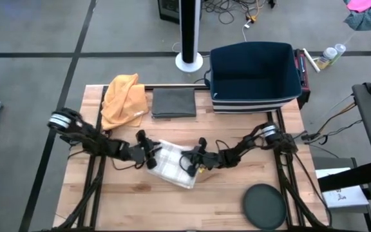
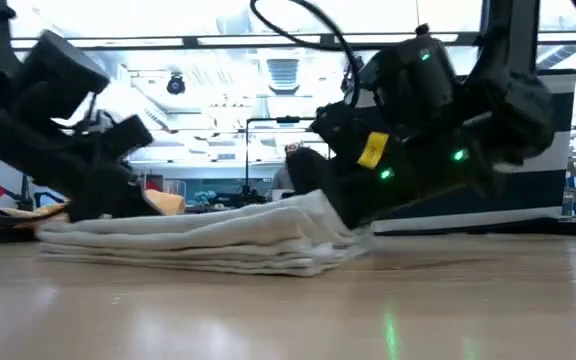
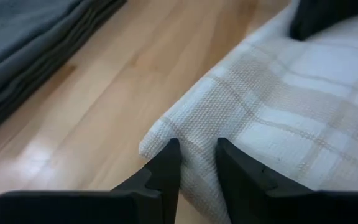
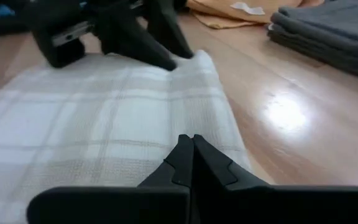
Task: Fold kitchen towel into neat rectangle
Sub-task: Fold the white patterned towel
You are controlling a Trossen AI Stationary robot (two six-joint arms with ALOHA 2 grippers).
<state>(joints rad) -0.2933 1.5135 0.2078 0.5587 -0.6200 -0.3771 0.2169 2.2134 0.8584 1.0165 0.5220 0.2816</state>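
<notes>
Overhead looks straight down on my table (image 1: 237,193); low sits at tabletop height; my wrists peer close at the shared towel (image 1: 172,164).

Open tabletop (image 1: 140,200) beside black disc (image 1: 263,205)

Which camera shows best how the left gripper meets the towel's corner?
Left wrist view: the left gripper straddles the checked towel's corner up close. High view shows only both grippers at the towel; low view its stacked edge; right wrist view that corner from afar.

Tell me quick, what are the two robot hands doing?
Left gripper: fingers narrowly apart at the white towel corner; grip unclear.
Right gripper: shut, on the towel.
</notes>
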